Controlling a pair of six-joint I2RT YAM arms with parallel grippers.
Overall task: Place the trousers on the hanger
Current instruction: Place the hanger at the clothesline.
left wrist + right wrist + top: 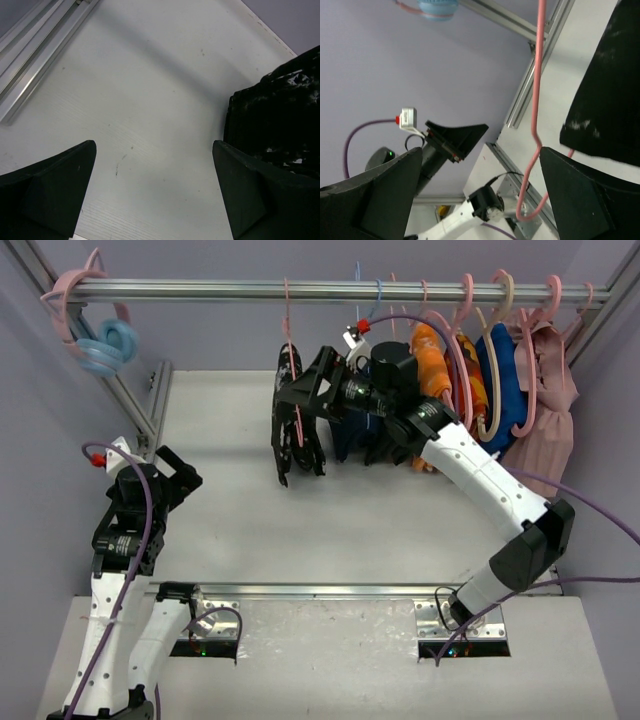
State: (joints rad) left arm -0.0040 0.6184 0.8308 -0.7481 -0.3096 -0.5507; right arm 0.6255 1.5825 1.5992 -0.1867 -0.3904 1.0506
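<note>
The black trousers with white splatter marks [292,445] hang over the thin pink hanger [287,310], whose hook is on the top rail. My right gripper [308,400] is open beside them at hanger height. In the right wrist view the pink hanger wire [536,100] runs down between the open jaws, close to the right finger [580,200], with the trousers [612,95] to its right. My left gripper [178,478] is open and empty low over the table at the left. In the left wrist view [155,165] the trousers [280,115] show at the right edge.
The metal rail [220,287] carries thick pink hangers with orange [432,360], blue [500,370] and pale pink [548,390] clothes at the right. A navy garment [350,435] hangs behind my right wrist. A light blue ring item [108,343] hangs at the left. A frame post [140,405] stands beside my left arm.
</note>
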